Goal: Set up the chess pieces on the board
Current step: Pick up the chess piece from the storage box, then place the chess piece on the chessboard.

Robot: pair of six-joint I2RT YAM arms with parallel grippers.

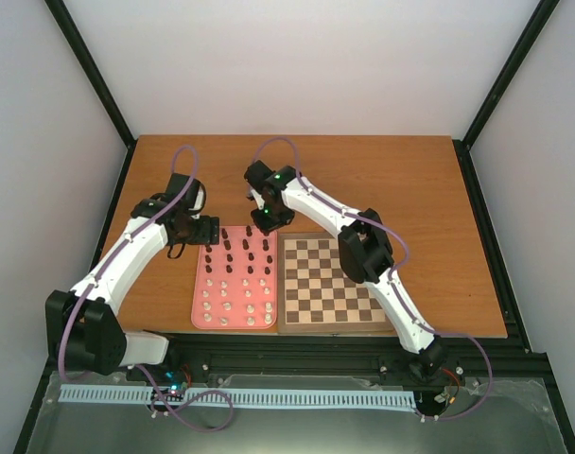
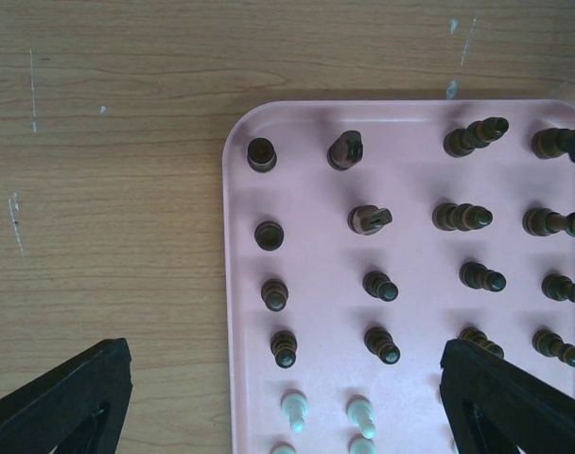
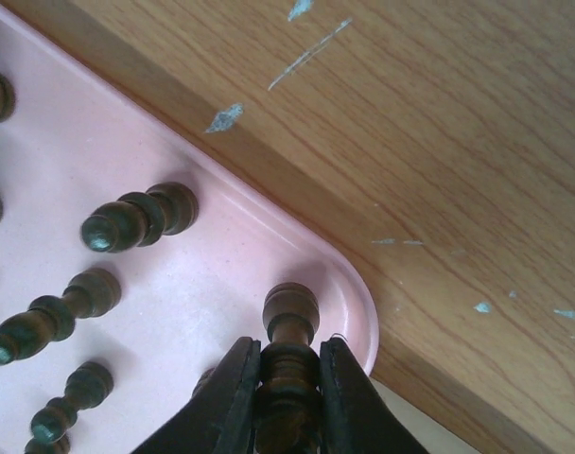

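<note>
While left claw gapes over pink tray, right claw clamps dark brown piece at tray corner.

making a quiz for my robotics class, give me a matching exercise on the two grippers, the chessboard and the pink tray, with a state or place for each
Column one:
1 left gripper
2 right gripper
3 chessboard
4 pink tray

Column two:
a closed on a dark brown chess piece
b right of the tray in the top view
c fingers wide open
d holds rows of chess pieces

Pairs: 1-c, 2-a, 3-b, 4-d
</note>
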